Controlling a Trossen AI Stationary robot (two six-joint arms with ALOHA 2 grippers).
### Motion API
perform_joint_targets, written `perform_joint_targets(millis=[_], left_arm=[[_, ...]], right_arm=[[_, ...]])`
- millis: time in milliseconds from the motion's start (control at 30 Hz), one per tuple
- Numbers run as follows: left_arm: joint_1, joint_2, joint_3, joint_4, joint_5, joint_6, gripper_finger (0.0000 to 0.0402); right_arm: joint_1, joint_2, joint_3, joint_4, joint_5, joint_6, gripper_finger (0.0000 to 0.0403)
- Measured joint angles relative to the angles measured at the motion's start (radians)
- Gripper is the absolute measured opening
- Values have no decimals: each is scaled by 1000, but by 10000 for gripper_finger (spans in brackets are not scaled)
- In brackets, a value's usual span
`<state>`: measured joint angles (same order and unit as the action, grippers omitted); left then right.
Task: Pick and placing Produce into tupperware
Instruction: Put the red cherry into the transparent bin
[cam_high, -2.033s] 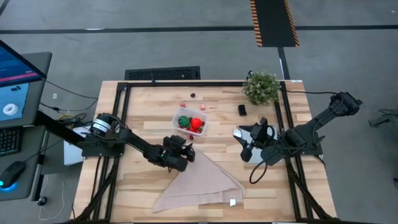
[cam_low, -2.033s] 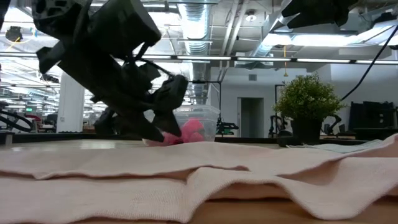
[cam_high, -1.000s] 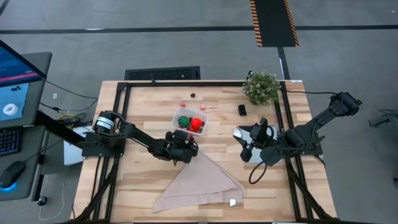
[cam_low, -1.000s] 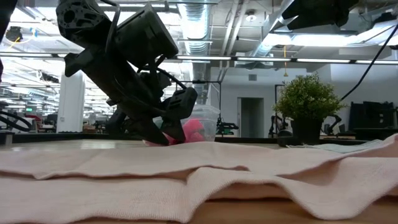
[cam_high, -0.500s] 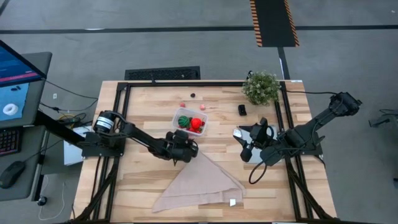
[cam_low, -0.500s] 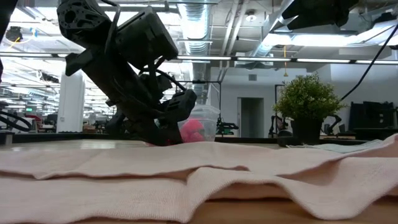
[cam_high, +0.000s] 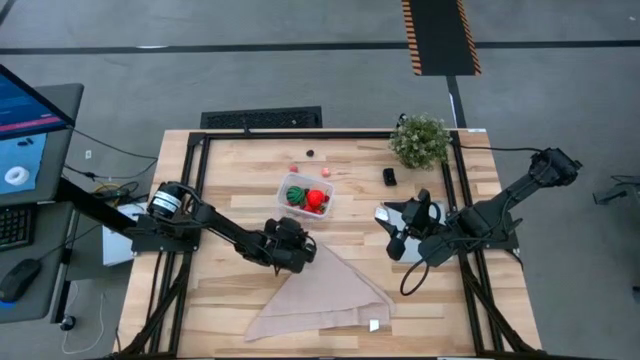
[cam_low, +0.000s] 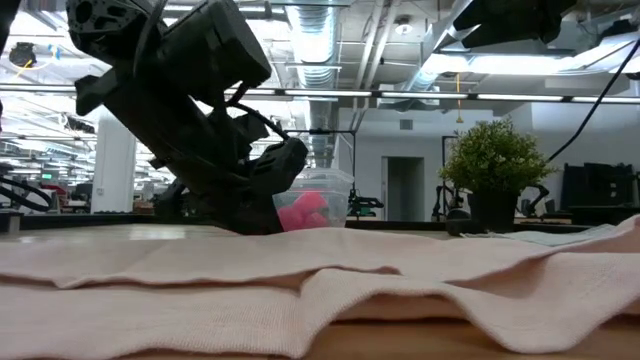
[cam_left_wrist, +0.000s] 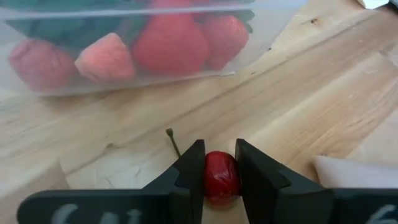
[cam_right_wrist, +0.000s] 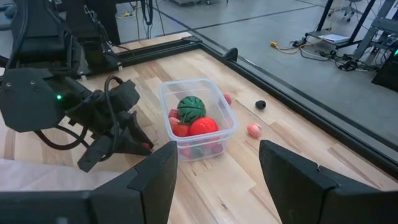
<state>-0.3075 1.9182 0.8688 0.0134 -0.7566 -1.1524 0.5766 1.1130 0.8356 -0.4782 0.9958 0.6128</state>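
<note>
The clear tupperware (cam_high: 306, 196) stands mid-table and holds a green striped ball, a red pepper-like piece and other red and pink pieces (cam_right_wrist: 191, 118). My left gripper (cam_high: 290, 251) is just on the near side of the tub, at the cloth's tip, shut on a small red cherry (cam_left_wrist: 221, 177). Behind the tub, a red berry (cam_high: 293, 168), a pink berry (cam_high: 323, 171) and a dark berry (cam_high: 311, 154) lie loose on the wood. My right gripper (cam_high: 396, 238) waits open on the right, pointing toward the tub. My left gripper pinches the red cherry's round body (cam_left_wrist: 221, 168) between its two fingers, one on each side. The fingers slant down from the table's left and near side. The thin stem (cam_left_wrist: 173, 142) sticks out ahead of the fingertips. Whether the cherry is off the wood, I cannot tell.
A beige folded cloth (cam_high: 320, 290) covers the near middle of the table and fills the foreground of the low view (cam_low: 320, 290). A potted plant (cam_high: 420, 140) stands at the far right corner, with a small black object (cam_high: 389, 176) near it. A pale flat piece (cam_high: 392, 213) lies under my right gripper.
My left gripper has drawn back a little from the tub, toward the table's near-left, and sits lower at the cloth's tip. The right arm and the tub have stayed where they were.
</note>
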Motion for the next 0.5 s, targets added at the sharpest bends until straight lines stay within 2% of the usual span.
perform_joint_targets(millis=[233,500], left_arm=[[-31,-26,-1,14,-13,-6,69],[-33,-199,-1,56,-63,183,70]], right_arm=[[0,0,0,0,0,1,250],[0,0,0,0,0,1,250]])
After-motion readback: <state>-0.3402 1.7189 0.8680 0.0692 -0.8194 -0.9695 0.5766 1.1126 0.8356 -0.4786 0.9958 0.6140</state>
